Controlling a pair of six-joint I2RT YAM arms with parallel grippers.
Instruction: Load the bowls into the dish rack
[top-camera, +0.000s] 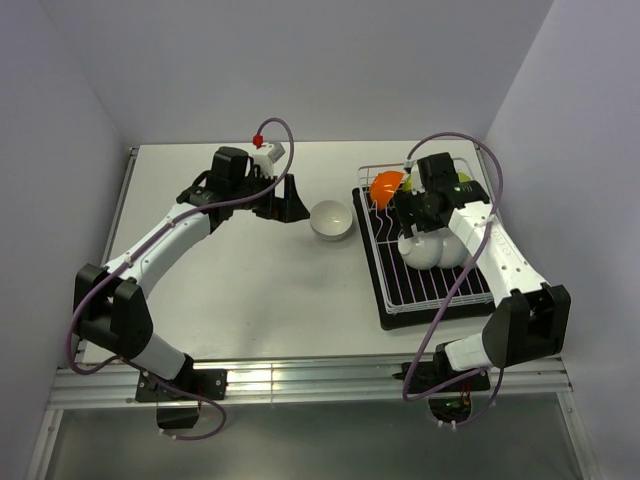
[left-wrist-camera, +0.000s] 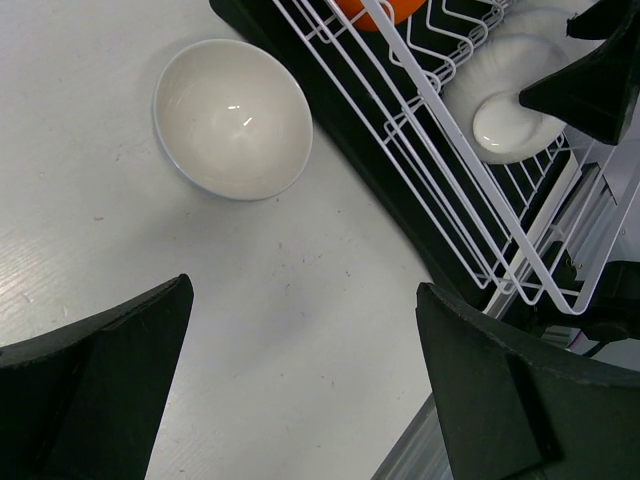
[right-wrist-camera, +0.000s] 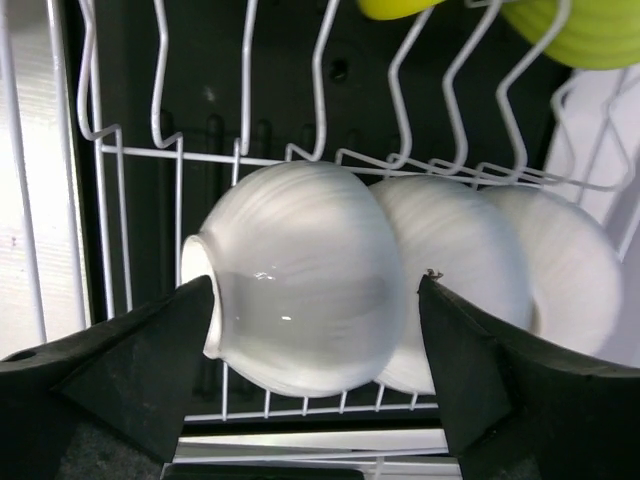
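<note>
Open tabletop (top-camera: 250, 280) around the lone white bowl (top-camera: 331, 219); dish rack prongs (right-wrist-camera: 165, 130) and three nested bowls (right-wrist-camera: 450, 260), seemingly tight, under right gripper (right-wrist-camera: 315, 290).

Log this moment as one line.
left gripper: open, over table, beside loose white bowl | right gripper: open, astride racked white bowl in dish rack | unloaded: one bowl

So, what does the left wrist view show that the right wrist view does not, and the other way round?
Only the left wrist view: a white bowl standing upright on the table, outside the dish rack, and part of the orange bowl in the rack. Only the right wrist view: three white bowls on their sides in a row, and one yellow and one lime green bowl beyond them. Both: the rack's white wires and at least one racked white bowl.
</note>
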